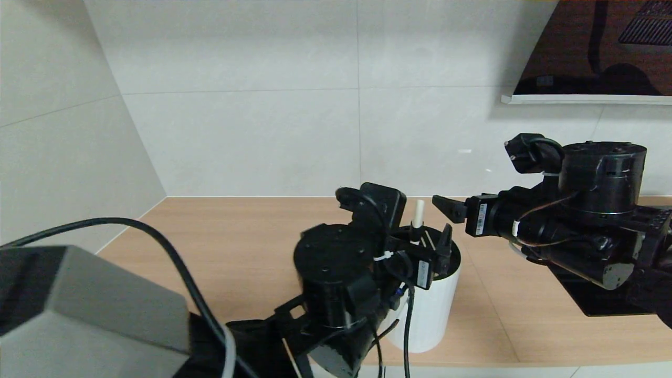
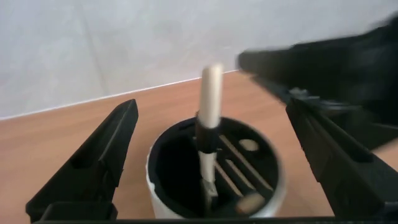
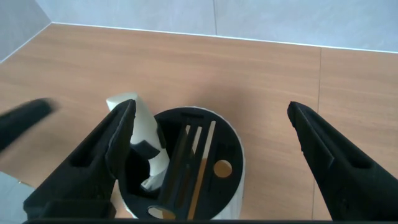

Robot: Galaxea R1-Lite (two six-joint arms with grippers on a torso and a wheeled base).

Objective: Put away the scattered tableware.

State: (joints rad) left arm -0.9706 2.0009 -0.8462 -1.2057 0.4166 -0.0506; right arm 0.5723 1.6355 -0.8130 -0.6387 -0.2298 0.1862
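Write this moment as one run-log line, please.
left gripper: open, over white cylindrical holder | right gripper: open, near holder | cream-handled utensil: standing in holder

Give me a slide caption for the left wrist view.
Open left gripper above a white utensil holder, a cream-handled utensil standing inside.

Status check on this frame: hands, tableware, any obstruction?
Left hand open, straddling holder top. Right hand open, close above. White-handled utensil standing in holder. No obstruction seen.
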